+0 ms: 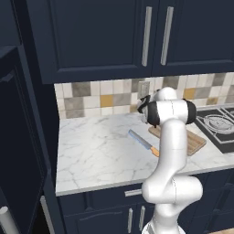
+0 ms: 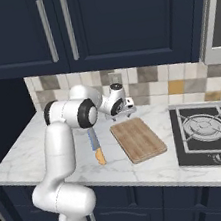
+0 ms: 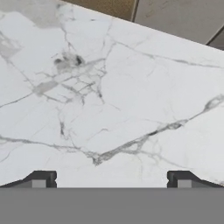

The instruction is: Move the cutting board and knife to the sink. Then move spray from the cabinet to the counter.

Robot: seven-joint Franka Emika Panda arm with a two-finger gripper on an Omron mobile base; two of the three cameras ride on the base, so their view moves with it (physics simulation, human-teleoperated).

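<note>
The brown wooden cutting board [image 2: 137,139] lies flat on the white marble counter [image 2: 33,150], left of the stove. In the left base view my arm covers part of the cutting board [image 1: 195,142]. To the board's left lies the knife [image 2: 95,146], its orange handle toward the front edge; the knife [image 1: 142,141] also shows beside my arm. My gripper [image 2: 129,110] hangs open and empty just behind the board's far end, near the tiled wall. In the hand view the gripper [image 3: 111,180] looks down on bare counter [image 3: 109,100]. The tall navy cabinet [image 1: 20,151] stands at the left. Sink and spray are out of view.
A black gas stove [image 2: 206,128] is set into the counter right of the board. Navy wall cupboards [image 2: 98,23] with long silver handles hang overhead. A tiled backsplash [image 1: 91,98] runs behind the counter. Navy drawers [image 1: 114,201] sit below the slab.
</note>
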